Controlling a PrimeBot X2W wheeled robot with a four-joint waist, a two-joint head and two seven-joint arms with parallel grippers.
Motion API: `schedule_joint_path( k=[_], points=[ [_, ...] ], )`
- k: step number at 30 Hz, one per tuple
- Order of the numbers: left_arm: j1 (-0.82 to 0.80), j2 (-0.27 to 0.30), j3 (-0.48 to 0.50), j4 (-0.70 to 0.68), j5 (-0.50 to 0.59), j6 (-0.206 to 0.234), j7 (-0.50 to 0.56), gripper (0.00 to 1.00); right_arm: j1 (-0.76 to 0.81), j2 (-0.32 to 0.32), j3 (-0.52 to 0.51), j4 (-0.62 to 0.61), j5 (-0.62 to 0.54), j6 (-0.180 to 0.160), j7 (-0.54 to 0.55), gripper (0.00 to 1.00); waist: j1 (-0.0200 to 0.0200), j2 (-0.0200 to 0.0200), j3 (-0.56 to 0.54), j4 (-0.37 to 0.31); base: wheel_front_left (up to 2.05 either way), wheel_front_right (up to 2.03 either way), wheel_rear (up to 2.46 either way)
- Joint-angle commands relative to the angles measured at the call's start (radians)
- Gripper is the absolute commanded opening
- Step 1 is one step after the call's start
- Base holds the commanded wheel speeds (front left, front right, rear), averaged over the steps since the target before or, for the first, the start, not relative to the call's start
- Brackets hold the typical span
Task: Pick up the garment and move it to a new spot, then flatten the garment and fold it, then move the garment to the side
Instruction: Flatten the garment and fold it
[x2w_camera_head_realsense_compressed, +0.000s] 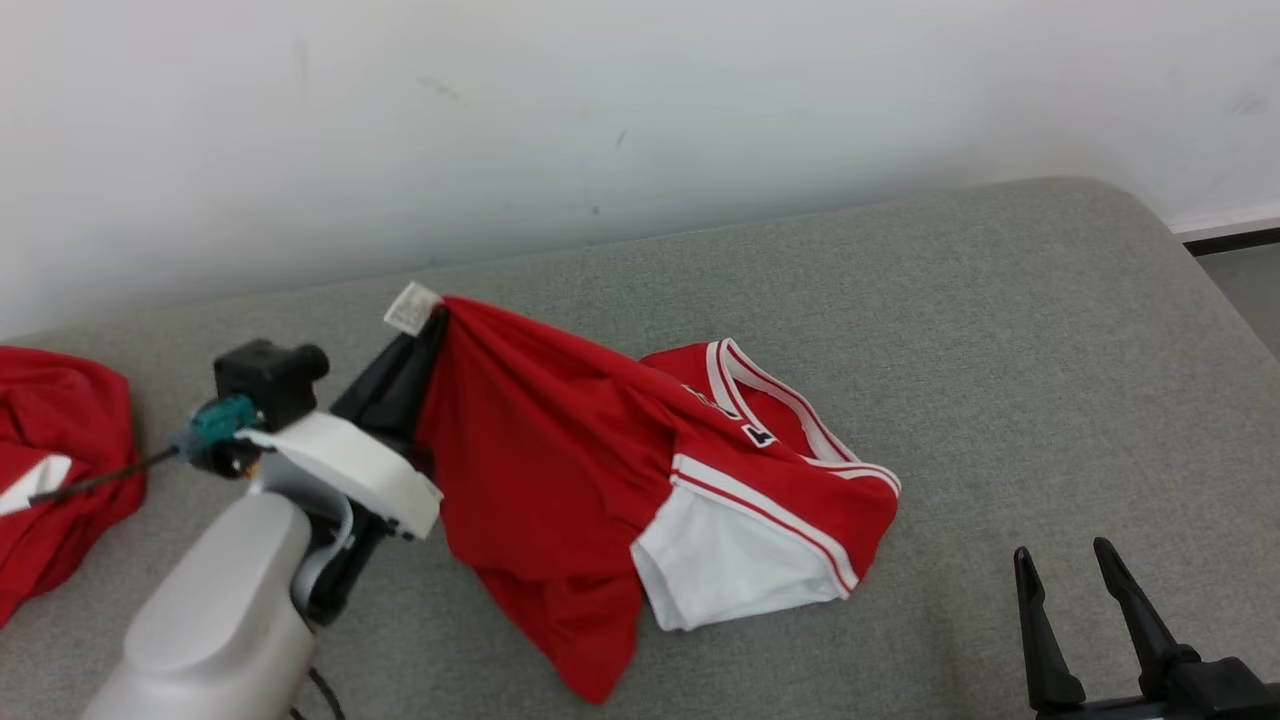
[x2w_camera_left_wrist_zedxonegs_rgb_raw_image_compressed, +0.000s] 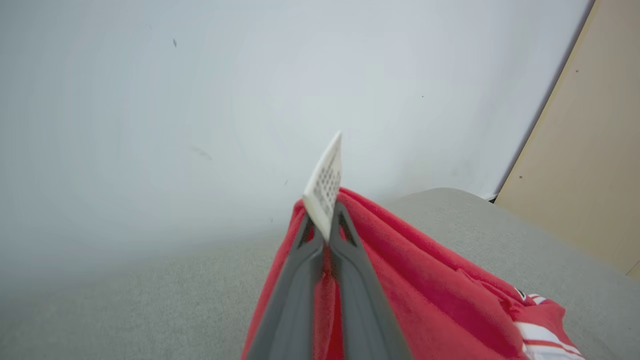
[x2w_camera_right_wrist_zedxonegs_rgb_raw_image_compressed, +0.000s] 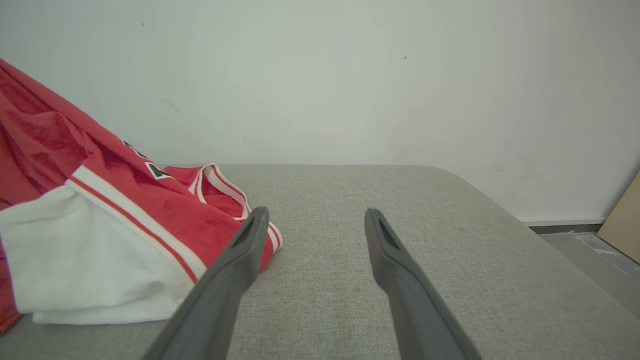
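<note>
Red garment (x2w_camera_head_realsense_compressed: 560, 470) on grey padded surface (x2w_camera_head_realsense_compressed: 1000, 330)

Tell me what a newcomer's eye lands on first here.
First, the red garment with white trim, hoisted by one edge at mid-left of the grey surface, its lower part resting there. The left gripper is shut on it beside a white tag. The right gripper stands open at lower right, apart from the cloth.
</note>
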Motion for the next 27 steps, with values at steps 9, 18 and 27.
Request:
schedule_joint_path(
  k=[9,18,27],
  points=[
    [-0.136,0.027,0.027,0.041,0.134,0.001,-0.001,0.00,0.002,0.000,-0.001,0.010,0.019,0.000,0.001,1.00,-0.0001,-0.0001,-0.012,0.013,0.00,0.00,0.00],
    [0.167,0.068,0.051,-0.131,0.172,0.056,-0.001,0.00,0.060,-0.001,-0.027,0.012,0.037,0.000,0.001,1.00,-0.0001,-0.0001,-0.061,0.081,0.00,0.00,0.00],
    [0.573,0.077,0.020,-0.330,0.187,0.119,-0.001,0.00,0.061,0.000,-0.025,0.003,0.024,0.000,0.001,1.00,-0.0001,-0.0001,-0.058,0.188,0.00,0.00,0.00]
  ],
)
